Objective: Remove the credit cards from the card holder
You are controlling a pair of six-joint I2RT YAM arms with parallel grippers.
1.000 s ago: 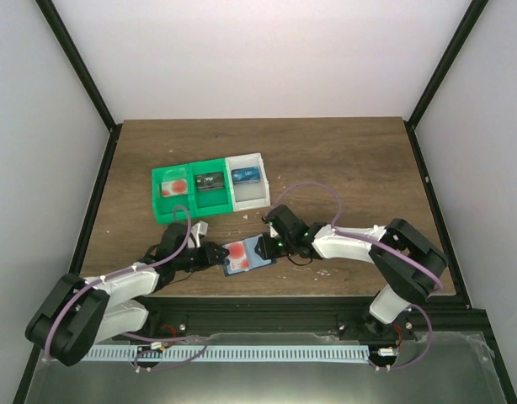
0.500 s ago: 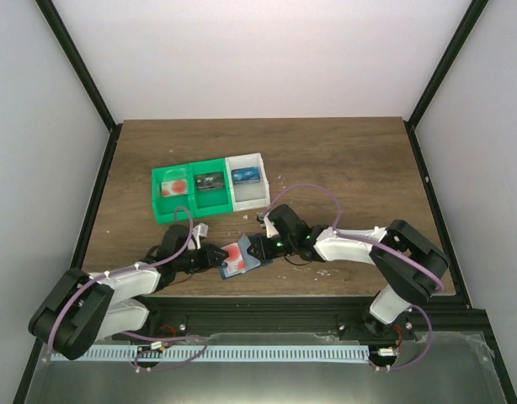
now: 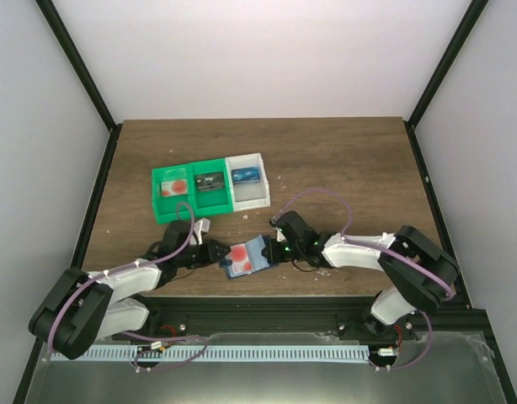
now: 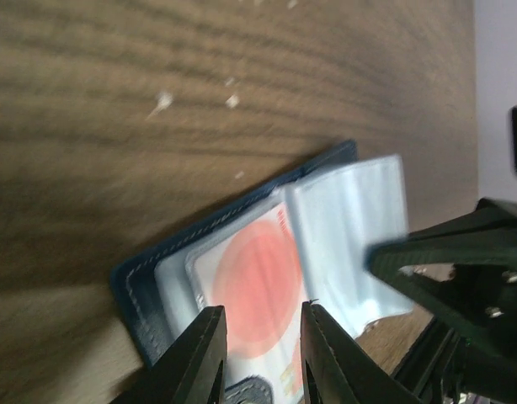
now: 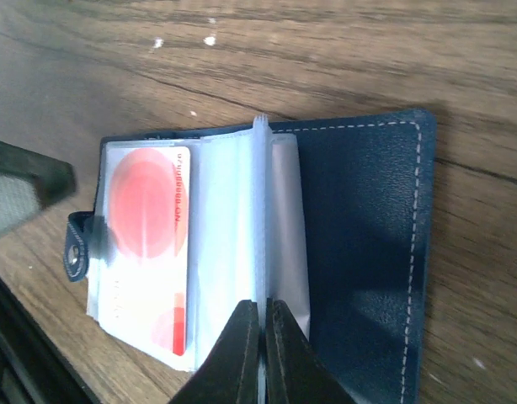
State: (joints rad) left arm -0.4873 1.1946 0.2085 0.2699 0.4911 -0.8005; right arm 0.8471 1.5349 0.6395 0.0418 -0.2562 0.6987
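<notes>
- Rightward goes the right gripper [image 3: 276,250] since half a second back, and the holder [image 3: 252,256] it grips now lies opened out flatter. The red spot shows plainer from above.
- Holder sits on the table [image 3: 343,160] near the front edge, right between the two grippers.
- Right gripper: fingers pressed almost together, pinching the edge of a clear pocket leaf [image 5: 260,210] that stands up at the holder's spine.
- Left gripper [image 4: 263,310]: fingers parted by a narrow gap, over the red-spot card [image 4: 257,273]. Whether they touch it, I can't tell.
- Holder's look: a dark blue leaf with pale stitching on one side, clear pockets fanned on the other, and a snap tab [image 5: 77,246] at the outer edge.
- Red-spot card is white with a big red disc, tucked inside a clear pocket.
- Farther back, well apart, sits the tray [image 3: 167,212]: red-and-white card [image 3: 173,188] in the left green compartment, dark card [image 3: 210,180] in the middle, blue card [image 3: 246,175] in the white one.
</notes>
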